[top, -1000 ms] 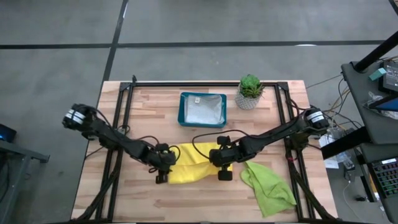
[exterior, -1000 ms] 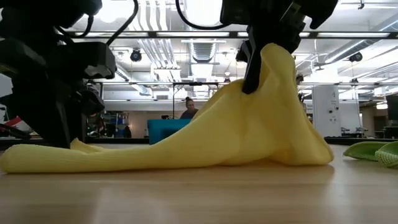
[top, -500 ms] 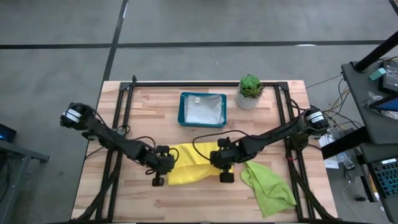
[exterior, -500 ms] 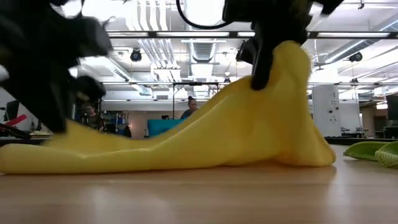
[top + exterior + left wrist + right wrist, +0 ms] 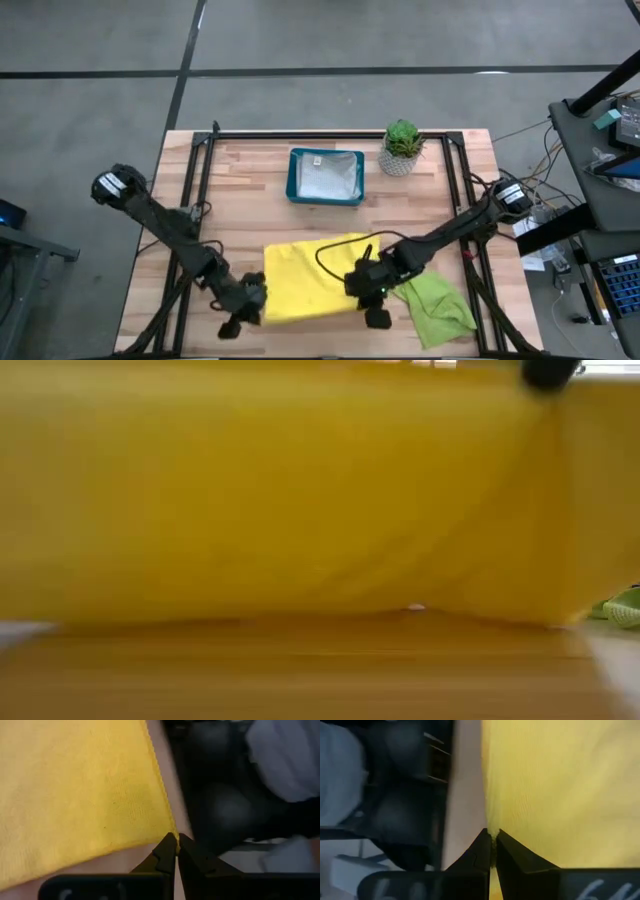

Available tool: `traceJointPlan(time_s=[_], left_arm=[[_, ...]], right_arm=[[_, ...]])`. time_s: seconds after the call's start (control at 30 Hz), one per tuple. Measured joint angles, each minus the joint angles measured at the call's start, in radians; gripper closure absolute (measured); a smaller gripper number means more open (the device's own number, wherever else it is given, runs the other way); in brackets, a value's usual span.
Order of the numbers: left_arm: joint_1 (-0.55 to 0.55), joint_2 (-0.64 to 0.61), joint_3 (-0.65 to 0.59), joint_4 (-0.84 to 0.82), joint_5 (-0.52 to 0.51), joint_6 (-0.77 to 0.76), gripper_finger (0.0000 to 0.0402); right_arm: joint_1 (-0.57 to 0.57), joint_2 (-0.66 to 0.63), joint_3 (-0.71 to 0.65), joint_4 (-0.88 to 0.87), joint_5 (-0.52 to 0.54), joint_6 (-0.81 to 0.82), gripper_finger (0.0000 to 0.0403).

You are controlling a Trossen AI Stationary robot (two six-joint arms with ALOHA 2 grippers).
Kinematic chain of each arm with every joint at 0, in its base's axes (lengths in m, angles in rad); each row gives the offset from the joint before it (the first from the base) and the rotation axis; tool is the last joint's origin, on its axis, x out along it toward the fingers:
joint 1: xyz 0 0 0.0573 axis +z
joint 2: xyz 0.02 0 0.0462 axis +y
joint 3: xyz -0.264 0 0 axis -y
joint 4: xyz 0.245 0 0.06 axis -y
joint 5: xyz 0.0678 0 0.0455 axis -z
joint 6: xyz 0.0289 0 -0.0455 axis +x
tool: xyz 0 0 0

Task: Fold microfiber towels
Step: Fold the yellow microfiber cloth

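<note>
A yellow microfiber towel [image 5: 305,280] is stretched between my two grippers near the table's front edge. In the low view the yellow towel [image 5: 300,500] fills the picture like a curtain, its lower part down at the table top. My left gripper [image 5: 248,305] is shut on its near left corner, and my right gripper [image 5: 368,292] is shut on its near right corner. A lime green towel [image 5: 437,305] lies crumpled flat on the table to the right. A pale grey towel [image 5: 327,178] lies in the teal tray. My left gripper pinches the yellow towel's corner [image 5: 172,831] between its two fingertips, slanting down from the table's left. The corner is lifted clear and the cloth runs smooth toward the other gripper. My right gripper pinches the towel's side edge at the other near corner [image 5: 489,831] between its fingertips, slanting down from the right. That corner is lifted too, and the towel's far part [image 5: 310,245] lies on the table.
The teal tray [image 5: 293,178] stands at the back centre and a small potted plant [image 5: 402,147] right of it. The lime green towel [image 5: 625,607] lies close beside my right gripper. Black frame rails [image 5: 195,190] run along both table sides.
Both grippers have gone toward the table's near edge and apart, the left one rising. The yellow towel, which lay bunched with only its right end raised, is now drawn out wide between them, its near edge lifted and its far part trailing on the table.
</note>
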Motion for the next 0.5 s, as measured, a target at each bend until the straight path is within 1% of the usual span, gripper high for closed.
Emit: traceJointPlan(time_s=[0.07,0.17,0.27,0.3,0.37,0.43,0.5], left_arm=[[-0.02,0.019,0.004,0.029,0.013,-0.014,0.0401],[-0.026,0.046,0.004,0.023,0.013,-0.018,0.0401],[-0.025,0.06,0.0,-0.002,0.001,-0.005,0.0401],[-0.024,0.06,-0.001,-0.027,-0.019,0.009,0.0401],[-0.022,0.054,0.0,-0.102,-0.086,0.015,0.0401],[-0.019,0.044,-0.001,-0.174,-0.132,0.003,0.0401],[-0.019,0.038,-0.002,-0.21,-0.148,-0.026,0.0402]], right_arm=[[0.015,0.007,0.0,0.073,-0.004,0.001,0.0394],[0.018,0.033,0.0,0.146,-0.007,-0.021,0.0394],[0.011,0.067,0.0,0.089,0.001,-0.127,0.0394],[0.004,0.078,0.0,0.058,0.021,-0.171,0.0394],[-0.014,0.096,0.0,-0.001,0.104,-0.229,0.0394],[-0.041,0.11,-0.001,-0.035,0.198,-0.229,0.0394],[-0.071,0.119,-0.001,-0.041,0.205,-0.224,0.039]])
